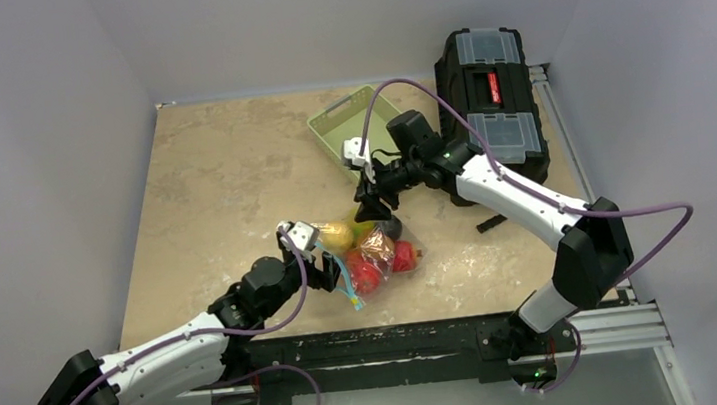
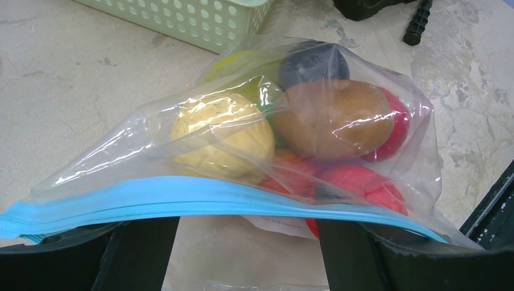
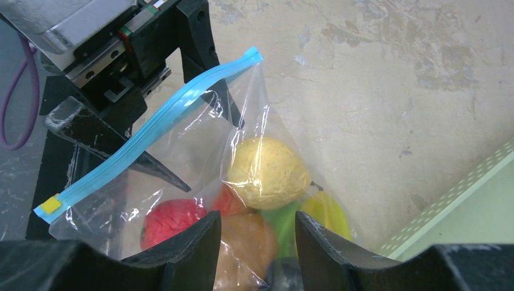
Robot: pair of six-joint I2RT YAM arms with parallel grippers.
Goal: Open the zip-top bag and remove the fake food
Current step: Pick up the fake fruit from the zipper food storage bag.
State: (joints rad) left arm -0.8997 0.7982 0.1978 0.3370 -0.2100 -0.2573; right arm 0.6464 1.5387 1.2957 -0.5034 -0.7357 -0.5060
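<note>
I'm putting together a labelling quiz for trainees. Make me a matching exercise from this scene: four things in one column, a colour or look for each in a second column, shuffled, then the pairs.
Column one
1. zip-top bag
2. zip strip
3. basket
4. toolbox

Column two
A. black, at the far right
B. clear, with fake food inside
C. pale green, with holes in its walls
D. teal-blue

Pairs: 1-B; 2-D; 3-C; 4-A
</note>
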